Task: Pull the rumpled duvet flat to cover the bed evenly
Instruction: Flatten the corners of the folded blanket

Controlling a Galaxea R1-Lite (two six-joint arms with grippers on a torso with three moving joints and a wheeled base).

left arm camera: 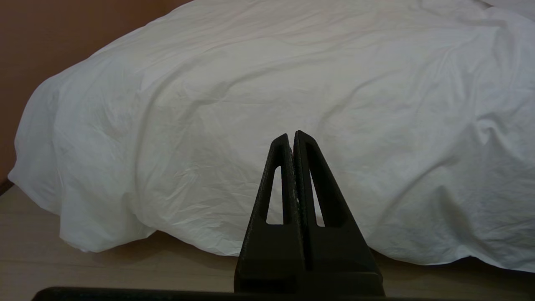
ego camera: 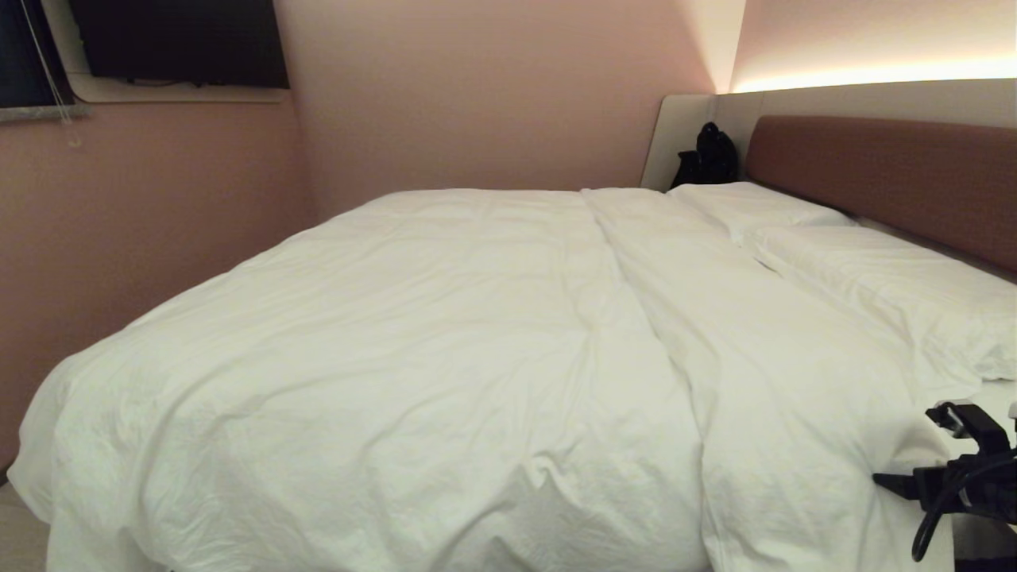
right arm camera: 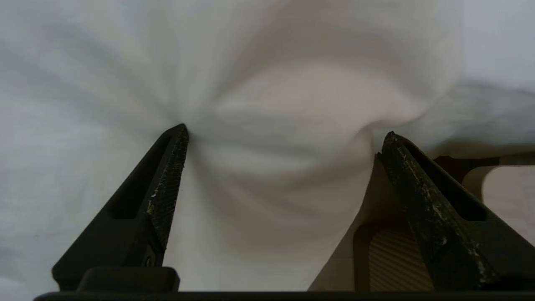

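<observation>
The right gripper (right arm camera: 284, 133) sits nearest the camera, at the near right corner of the bed; its two black fingers (right arm camera: 167, 175) stand wide apart with nothing clamped between them; a bunched fold of the duvet (ego camera: 445, 334) fills the gap, and the fingertips press into the cloth in the wrist view. In the head view the same gripper (ego camera: 914, 469) shows only as a dark assembly with a looped cable at the lower right edge, just beside the duvet's hanging right side.

The duvet lies spread over most of the bed (ego camera: 882, 171); it drapes over the near edge and the left side, creased throughout, with one long lengthwise ridge running from the far end toward the near right. Two white pillows (ego camera: 890, 278) lie along the right, against the brown headboard; a black bag (ego camera: 705, 156) stands in the far corner beside the headboard panel.

The left gripper (left arm camera: 292, 136) is held low, apart from the duvet's near overhang; its fingers are pressed together, holding nothing; pale wooden floor (left arm camera: 104, 267) shows beneath the overhang.
</observation>
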